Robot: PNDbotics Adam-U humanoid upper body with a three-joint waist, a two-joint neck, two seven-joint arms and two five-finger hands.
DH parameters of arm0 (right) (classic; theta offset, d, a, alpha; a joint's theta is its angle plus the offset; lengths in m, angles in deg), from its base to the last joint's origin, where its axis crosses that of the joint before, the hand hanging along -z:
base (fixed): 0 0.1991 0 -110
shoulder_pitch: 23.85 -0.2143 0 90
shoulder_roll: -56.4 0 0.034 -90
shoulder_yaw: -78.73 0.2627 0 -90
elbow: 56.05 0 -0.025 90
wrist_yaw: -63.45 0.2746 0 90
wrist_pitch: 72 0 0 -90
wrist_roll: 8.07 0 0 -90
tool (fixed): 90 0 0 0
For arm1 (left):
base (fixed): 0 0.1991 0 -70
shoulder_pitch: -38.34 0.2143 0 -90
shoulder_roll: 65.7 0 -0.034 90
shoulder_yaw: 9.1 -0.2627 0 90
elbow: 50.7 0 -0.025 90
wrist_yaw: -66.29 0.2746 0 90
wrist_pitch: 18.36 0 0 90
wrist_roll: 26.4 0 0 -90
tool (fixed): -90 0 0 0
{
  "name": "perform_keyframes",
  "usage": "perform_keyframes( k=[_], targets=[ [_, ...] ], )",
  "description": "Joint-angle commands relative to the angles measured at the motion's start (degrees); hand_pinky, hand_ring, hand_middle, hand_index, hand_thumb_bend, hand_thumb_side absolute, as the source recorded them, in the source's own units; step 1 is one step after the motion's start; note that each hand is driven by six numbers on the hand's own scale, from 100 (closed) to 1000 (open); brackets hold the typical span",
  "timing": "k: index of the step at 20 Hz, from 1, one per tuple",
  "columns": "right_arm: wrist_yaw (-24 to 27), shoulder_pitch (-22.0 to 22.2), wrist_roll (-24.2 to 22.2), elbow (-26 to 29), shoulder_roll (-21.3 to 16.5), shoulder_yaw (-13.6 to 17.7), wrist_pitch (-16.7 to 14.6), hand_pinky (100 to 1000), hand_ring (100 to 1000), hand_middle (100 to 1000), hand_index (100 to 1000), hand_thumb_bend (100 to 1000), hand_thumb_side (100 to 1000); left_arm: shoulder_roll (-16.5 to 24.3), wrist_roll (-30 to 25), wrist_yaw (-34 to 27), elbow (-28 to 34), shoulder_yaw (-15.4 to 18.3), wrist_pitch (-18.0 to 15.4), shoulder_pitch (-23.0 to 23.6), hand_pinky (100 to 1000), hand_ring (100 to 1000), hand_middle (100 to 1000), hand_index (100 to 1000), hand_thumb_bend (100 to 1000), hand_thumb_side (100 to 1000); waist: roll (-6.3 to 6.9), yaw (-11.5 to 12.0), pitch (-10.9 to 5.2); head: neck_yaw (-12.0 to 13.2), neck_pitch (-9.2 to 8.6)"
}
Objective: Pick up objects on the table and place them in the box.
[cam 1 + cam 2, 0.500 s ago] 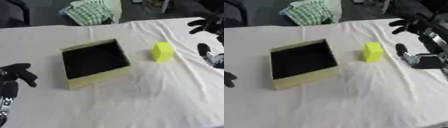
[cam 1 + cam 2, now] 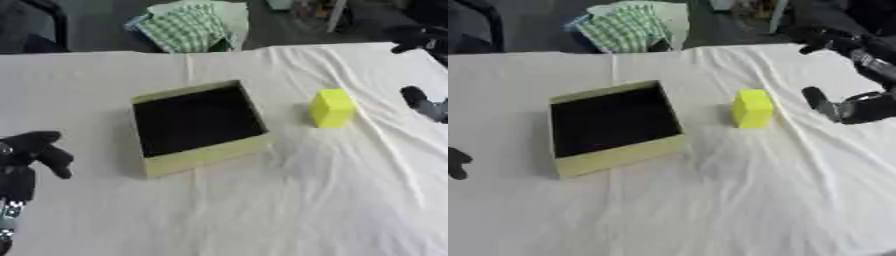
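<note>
— What's on the left?
— The left hand (image 2: 31,150), fingers curled on nothing. Next the open, dark-lined yellow-green cardboard box (image 2: 197,125) — nothing visible inside.

— The target?
— The yellow rectangular block (image 2: 752,108) stands upright just right of it. The right hand (image 2: 846,107) has edged back; fingers spread, holding nothing.

A wrinkled white cloth (image 2: 289,200) covered the bench. Beyond the bench's far edge, a green and white checked fabric (image 2: 188,27) lay bunched up on a dark floor. A dark chair (image 2: 35,22) stood at the far left corner.
</note>
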Motion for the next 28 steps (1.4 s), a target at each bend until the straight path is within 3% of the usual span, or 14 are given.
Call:
perform_keyframes(
  k=[1, 6, 16, 19, 25, 28],
  targets=[
    [-4.41, -1.91, 0.26, -2.46, -3.29, -0.84, -0.75, 860, 996, 1000, 1000, 100, 651, 1.41, -0.41, 0.02, 1.14, -0.22, -0.09, -0.28, 589, 441, 487, 791, 100, 797, -0.24, 0.26, -1.26, -0.41, 0.16],
    [-8.93, -4.96, 1.38, -7.03, -2.78, -3.06, -1.75, 853, 986, 985, 1000, 100, 775, 1.67, -0.81, -0.13, 1.14, -0.46, -0.16, -0.28, 590, 442, 488, 791, 100, 798, -0.58, 1.07, -1.45, -0.83, 0.40],
    [-18.99, -11.67, 2.49, -14.73, 0.45, -6.34, -3.98, 861, 989, 987, 1000, 100, 847, 1.83, -1.35, -0.48, 1.14, -0.71, -0.32, -0.30, 591, 442, 488, 793, 100, 798, -0.67, 2.04, -1.77, -1.33, 0.88],
    [-23.32, -12.85, 2.46, -15.73, 1.17, -7.39, -5.26, 880, 1000, 996, 1000, 100, 866, 1.84, -1.41, -0.54, 1.14, -0.77, -0.43, -0.34, 591, 442, 488, 793, 100, 799, -0.63, 2.27, -1.80, -1.54, 1.00],
    [-34.05, -13.98, 4.28, -16.18, 2.38, -9.18, -6.28, 897, 1000, 1000, 1000, 100, 985, 1.83, -1.49, -0.59, 1.14, -0.85, -0.50, -0.36, 592, 443, 488, 793, 100, 799, -0.58, 2.42, -1.81, -1.93, 1.17],
    [-37.80, -14.39, 5.92, -17.12, 2.96, -9.59, -6.39, 899, 1000, 1000, 1000, 100, 992, 1.82, -1.48, -0.61, 1.14, -0.82, -0.54, -0.34, 592, 443, 488, 793, 100, 799, -0.54, 2.46, -1.82, -2.17, 1.23]
  ],
)
